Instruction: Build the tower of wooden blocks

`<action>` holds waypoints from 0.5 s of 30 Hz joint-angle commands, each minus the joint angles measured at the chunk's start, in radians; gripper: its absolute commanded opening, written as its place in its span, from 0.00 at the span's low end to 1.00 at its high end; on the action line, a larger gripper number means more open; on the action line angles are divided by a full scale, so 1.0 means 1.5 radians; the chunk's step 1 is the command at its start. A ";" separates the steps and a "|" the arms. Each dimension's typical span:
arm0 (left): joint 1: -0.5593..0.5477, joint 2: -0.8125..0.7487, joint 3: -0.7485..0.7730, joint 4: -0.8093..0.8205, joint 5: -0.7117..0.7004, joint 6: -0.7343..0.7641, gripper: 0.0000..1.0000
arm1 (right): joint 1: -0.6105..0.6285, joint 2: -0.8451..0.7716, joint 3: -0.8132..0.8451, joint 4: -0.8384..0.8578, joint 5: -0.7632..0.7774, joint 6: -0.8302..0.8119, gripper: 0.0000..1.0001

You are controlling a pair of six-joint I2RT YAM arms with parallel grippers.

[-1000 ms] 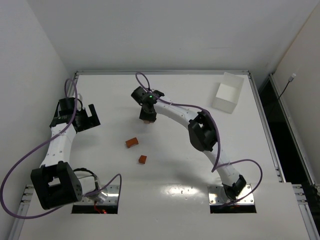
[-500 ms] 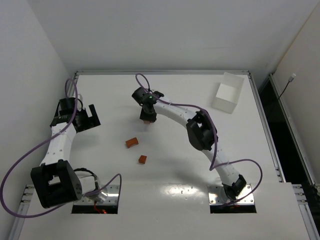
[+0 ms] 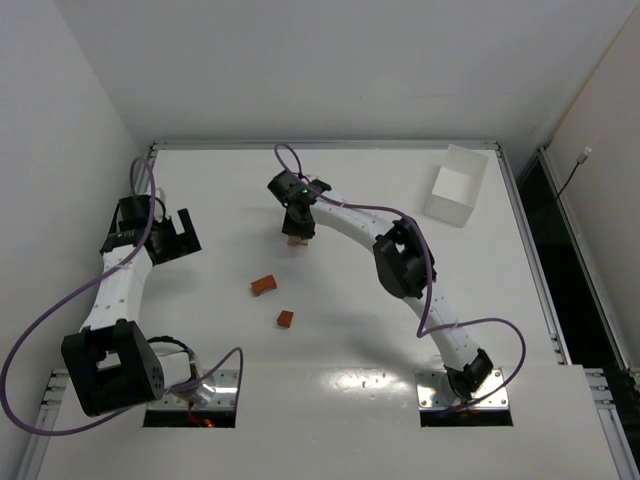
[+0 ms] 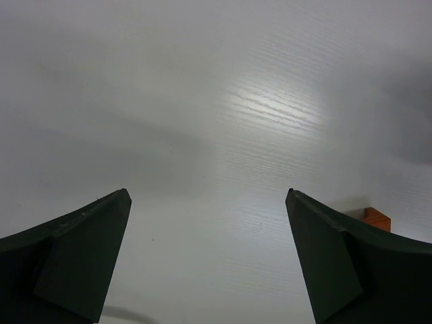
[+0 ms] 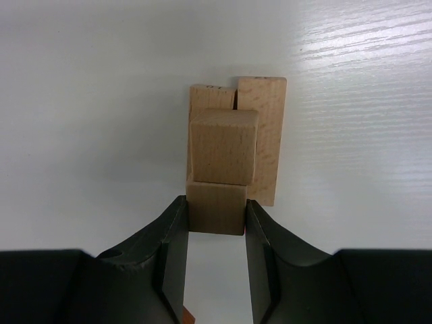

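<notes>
In the right wrist view, two pale tan bars (image 5: 263,135) lie side by side on the table with a pale cube (image 5: 224,147) on top; together they are the wood block tower (image 3: 296,240). My right gripper (image 5: 216,202) is shut on a second pale cube (image 5: 216,210), held right against the near side of the first one. I cannot tell whether it rests on the bars. Two reddish-brown wood blocks (image 3: 263,285) (image 3: 285,319) lie loose nearer the arms. At the left of the table, far from all the blocks, my left gripper (image 3: 170,237) is open and holds nothing.
A white rectangular box (image 3: 456,185) stands at the back right. A raised rim (image 3: 320,145) runs along the table's far edge. An orange block corner (image 4: 376,217) peeks past the right finger in the left wrist view.
The right gripper has come down slightly over the stack with its cube. The left arm and the loose blocks have not moved.
</notes>
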 commanded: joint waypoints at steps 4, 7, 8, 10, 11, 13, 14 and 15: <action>0.004 -0.001 0.001 0.015 0.007 -0.005 1.00 | -0.008 0.007 0.023 0.009 0.000 -0.009 0.14; 0.004 -0.001 0.001 0.015 0.007 -0.005 1.00 | -0.008 0.007 0.016 0.009 0.000 -0.009 0.24; 0.004 -0.001 0.001 0.015 0.007 -0.005 1.00 | -0.008 0.001 0.010 0.009 0.000 -0.009 0.30; 0.004 -0.001 0.001 0.015 0.013 -0.005 1.00 | -0.008 -0.006 0.004 0.015 0.000 -0.017 0.35; 0.004 -0.001 0.001 0.015 0.013 -0.005 1.00 | -0.008 -0.007 -0.003 0.015 0.000 -0.017 0.37; 0.004 -0.001 -0.005 0.015 0.013 -0.005 1.00 | -0.008 -0.022 -0.013 0.015 -0.007 -0.024 0.46; 0.004 -0.001 -0.005 0.021 0.013 -0.005 1.00 | -0.008 -0.022 -0.023 0.021 -0.007 -0.024 0.46; 0.004 -0.001 -0.005 0.021 0.013 -0.005 1.00 | -0.002 -0.032 -0.024 0.021 -0.013 -0.024 0.49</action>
